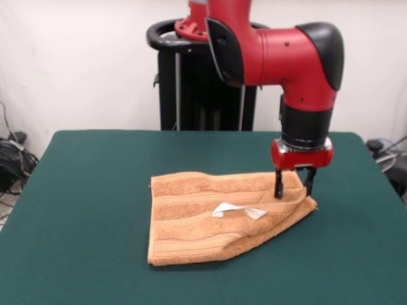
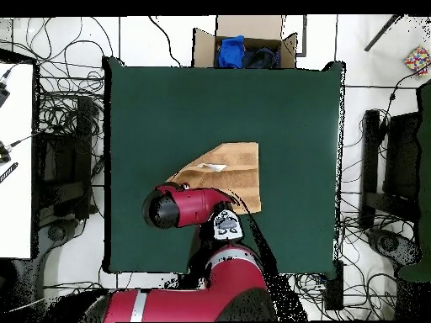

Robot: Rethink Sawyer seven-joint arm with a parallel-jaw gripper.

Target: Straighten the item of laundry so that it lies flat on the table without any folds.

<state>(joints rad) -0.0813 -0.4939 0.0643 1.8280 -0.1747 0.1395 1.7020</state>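
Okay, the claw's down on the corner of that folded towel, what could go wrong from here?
1. The towel is doubled over, with the claw at its folded corner. It might pinch both layers, so pulling would drag the towel rather than open it.
2. That corner points toward a table edge. A long pull that way could take the towel past the edge.

Front camera faces robot; overhead shares table (image 1: 76, 190).
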